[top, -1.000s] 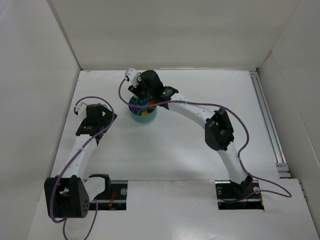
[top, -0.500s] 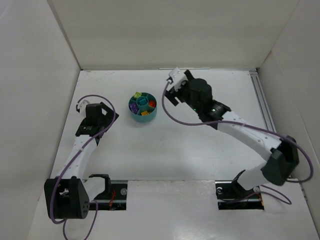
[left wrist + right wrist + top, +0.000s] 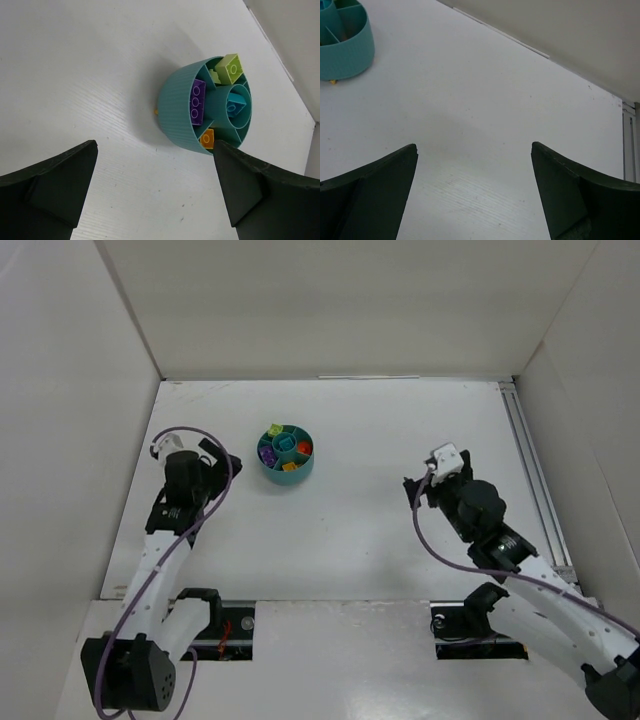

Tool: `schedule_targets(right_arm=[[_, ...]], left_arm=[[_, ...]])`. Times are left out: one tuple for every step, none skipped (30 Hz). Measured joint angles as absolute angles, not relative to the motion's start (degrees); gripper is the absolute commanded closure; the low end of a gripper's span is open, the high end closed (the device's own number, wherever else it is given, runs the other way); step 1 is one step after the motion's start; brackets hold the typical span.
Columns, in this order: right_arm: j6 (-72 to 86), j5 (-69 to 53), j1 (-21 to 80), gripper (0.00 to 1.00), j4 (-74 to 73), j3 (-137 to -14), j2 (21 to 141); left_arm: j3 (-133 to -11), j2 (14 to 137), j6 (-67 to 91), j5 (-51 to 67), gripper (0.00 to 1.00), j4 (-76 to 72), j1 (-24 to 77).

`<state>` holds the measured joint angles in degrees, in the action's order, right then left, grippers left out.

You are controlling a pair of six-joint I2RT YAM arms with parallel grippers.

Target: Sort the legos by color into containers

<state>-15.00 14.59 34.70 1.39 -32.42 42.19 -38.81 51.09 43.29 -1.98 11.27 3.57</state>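
Observation:
The teal dish (image 3: 284, 475) stands on the white table, left of centre and far from the arm bases. Its wedges hold legos: a purple brick (image 3: 197, 102), a lime green brick (image 3: 231, 67) and an orange brick (image 3: 206, 138). A teal brick (image 3: 235, 105) lies in the central well. A tiny yellow bit (image 3: 156, 112) lies on the table against the dish's outer wall. My left gripper (image 3: 216, 470) is open and empty, left of the dish and apart from it. My right gripper (image 3: 418, 490) is open and empty, far to the dish's right. The dish's wall shows in the right wrist view (image 3: 350, 52).
White walls enclose the table at the back and on both sides. A metal rail (image 3: 535, 490) runs along the table's right edge. Purple cables trail along both arms. Two dark mounting slots (image 3: 225, 625) sit at the near edge by the arm bases.
My right arm has pulled away from above the dish, swinging right and then back toward its base. My left arm has drawn back slightly. The dish has not moved.

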Motion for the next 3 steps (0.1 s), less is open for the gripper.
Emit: schedule_targets(right_arm=[[-14.7, 14.63, 34.48, 0.0, 1.19, -31.46, 40.53], [-14.35, 14.74, 34.37, 0.0, 0.95, -30.61, 39.03], [-14.09, 14.79, 34.2, 0.0, 0.62, -30.0, 37.91]], left_arm=[[-38.65, 50.87, 43.29, -1.98, 0.01, 11.0, 3.7], [-38.44, 50.76, 43.29, -1.98, 0.01, 10.9, 3.77], [-38.24, 50.76, 43.29, -1.98, 0.01, 10.85, 3.77]])
